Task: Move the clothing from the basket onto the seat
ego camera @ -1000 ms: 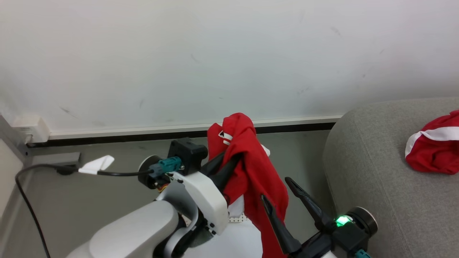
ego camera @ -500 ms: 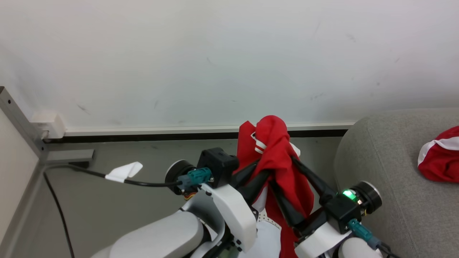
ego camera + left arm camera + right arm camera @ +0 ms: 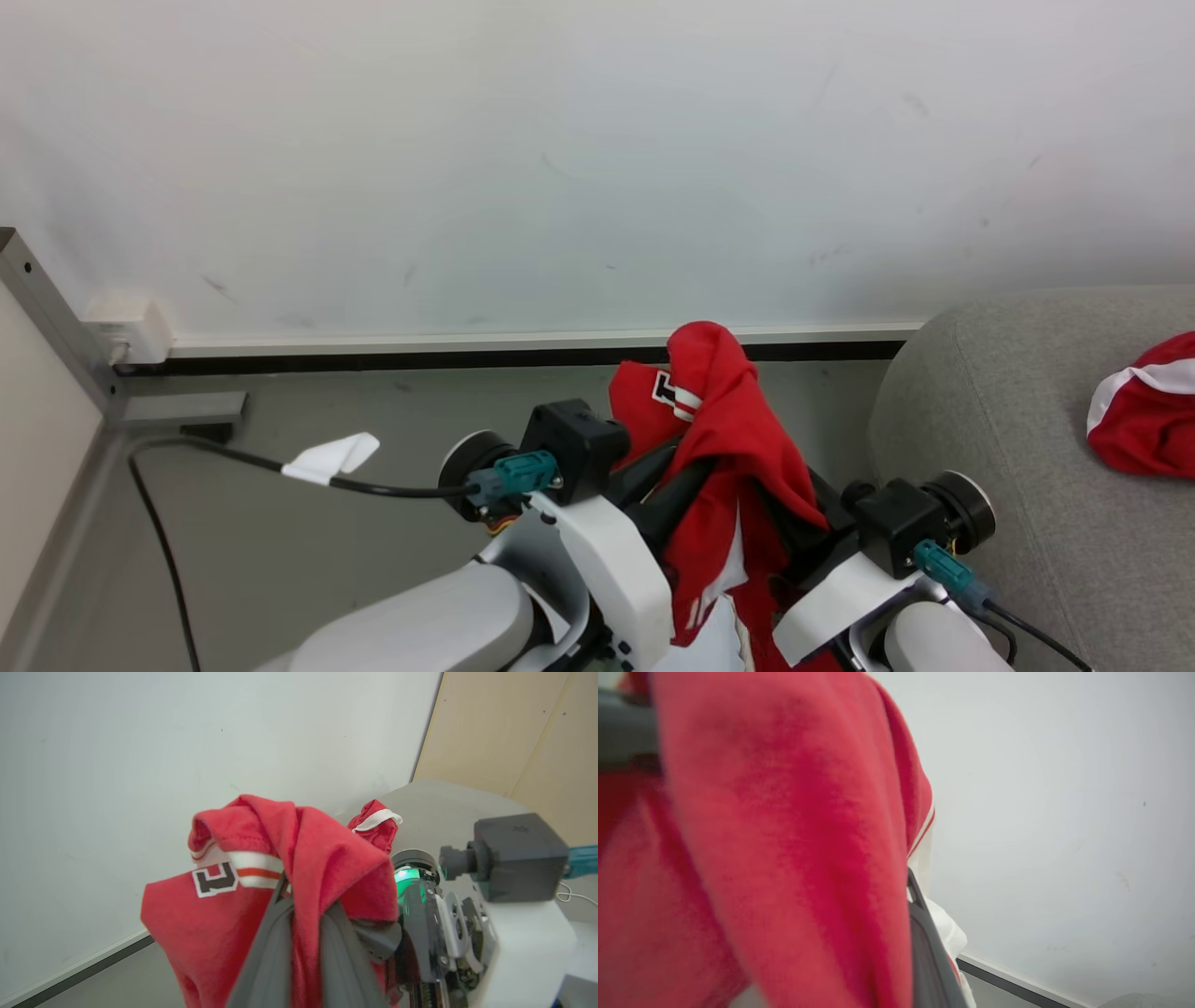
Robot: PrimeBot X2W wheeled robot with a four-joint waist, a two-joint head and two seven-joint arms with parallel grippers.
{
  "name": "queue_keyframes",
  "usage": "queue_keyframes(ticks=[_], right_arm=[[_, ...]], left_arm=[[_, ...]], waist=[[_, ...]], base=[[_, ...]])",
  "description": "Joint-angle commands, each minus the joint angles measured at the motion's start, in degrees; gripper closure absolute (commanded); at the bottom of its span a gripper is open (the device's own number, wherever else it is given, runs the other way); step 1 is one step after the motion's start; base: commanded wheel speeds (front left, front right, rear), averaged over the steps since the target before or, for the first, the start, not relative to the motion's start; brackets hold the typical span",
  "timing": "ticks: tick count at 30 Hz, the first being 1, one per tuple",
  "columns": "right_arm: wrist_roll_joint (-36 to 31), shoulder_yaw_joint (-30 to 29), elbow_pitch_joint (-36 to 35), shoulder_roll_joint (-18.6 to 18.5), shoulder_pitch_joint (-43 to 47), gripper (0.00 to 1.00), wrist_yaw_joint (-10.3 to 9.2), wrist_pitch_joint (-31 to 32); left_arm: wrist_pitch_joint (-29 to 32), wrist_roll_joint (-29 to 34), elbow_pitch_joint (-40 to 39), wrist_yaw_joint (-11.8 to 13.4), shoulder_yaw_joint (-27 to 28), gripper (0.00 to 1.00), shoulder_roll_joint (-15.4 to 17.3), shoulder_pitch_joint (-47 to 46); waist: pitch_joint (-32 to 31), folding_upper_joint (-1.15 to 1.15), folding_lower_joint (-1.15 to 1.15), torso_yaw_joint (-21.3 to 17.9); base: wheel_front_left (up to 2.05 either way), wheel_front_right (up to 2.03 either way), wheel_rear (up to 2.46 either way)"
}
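Observation:
The clothing [image 3: 724, 420], bright red with white stripes, hangs bunched in the air in front of me, left of the grey seat [image 3: 1008, 448]. My left gripper [image 3: 686, 467] reaches into it from the lower left. In the left wrist view the left gripper [image 3: 303, 896] is shut on a fold of the clothing [image 3: 219, 914]. My right gripper [image 3: 805, 527] comes in from the lower right, its fingers buried under the cloth. One dark right finger [image 3: 924, 933] presses against the clothing [image 3: 784, 858], near that view's middle. The basket is partly in view at the bottom edge.
A second red and white garment [image 3: 1144, 420] lies on the seat at the right edge. A white wall with a dark baseboard [image 3: 420, 357] runs behind. A black cable with a white tag [image 3: 331, 457] crosses the grey floor at the left.
My right gripper has come in from the lower right, open, and closed in on the hanging clothing, which now drapes over its fingers. The camera shifted after the earliest frame.

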Motion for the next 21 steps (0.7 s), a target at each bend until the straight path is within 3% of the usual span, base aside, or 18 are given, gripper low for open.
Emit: queue_keyframes(ticks=[1,2,4,5,6,7,8,21], right_arm=[[0.7,-0.2,0.3,-0.2,-1.1,1.0,-0.13,0.0],[1.0,-0.3,0.3,-0.2,-1.1,1.0,-0.13,0.0],[1.3,-0.6,0.2,-0.2,-1.3,1.0,-0.13,0.0],[1.4,-0.8,0.3,-0.2,-1.3,1.0,-0.13,0.0],[1.7,-1.2,0.2,-0.2,-1.3,1.0,-0.13,0.0],[1.8,-1.6,0.2,-0.2,-1.4,1.0,-0.13,0.0],[1.7,-1.9,0.3,-0.2,-1.4,1.0,-0.13,0.0],[-0.3,-10.2,0.6,-0.1,-1.7,1.0,-0.13,0.0]], left_arm=[[-0.6,-0.2,0.4,0.0,0.3,1.0,0.4,0.8],[-0.7,-0.3,0.6,0.1,0.3,0.96,0.5,1.0],[-1.0,-0.4,1.1,0.1,0.3,0.77,0.7,1.3],[-1.0,-0.4,1.3,0.1,0.2,0.55,0.7,1.4],[-1.1,-0.6,1.6,0.0,0.2,0.4,0.8,1.6],[-0.9,-0.9,1.9,-0.1,0.0,0.34,0.9,2.0],[-0.8,-0.9,2.2,-0.2,-0.1,0.0,0.9,2.2],[-5.7,-0.6,7.1,-0.9,-0.3,0.0,1.7,6.0]], waist=[[0.1,0.0,0.0,-0.2],[0.1,0.0,0.0,-0.3],[0.2,0.0,0.0,-0.4],[0.2,0.0,0.0,-0.5],[0.2,0.0,0.0,-0.5],[0.3,0.0,0.0,-0.5],[0.3,0.0,0.0,-0.5],[0.3,0.0,0.0,-0.4]], base=[[0.0,0.0,0.0],[0.0,0.0,0.0],[0.0,0.0,0.0],[0.0,0.0,0.0],[0.0,0.0,0.0],[0.0,0.0,0.0],[0.0,0.0,0.0],[0.0,0.0,0.0]])
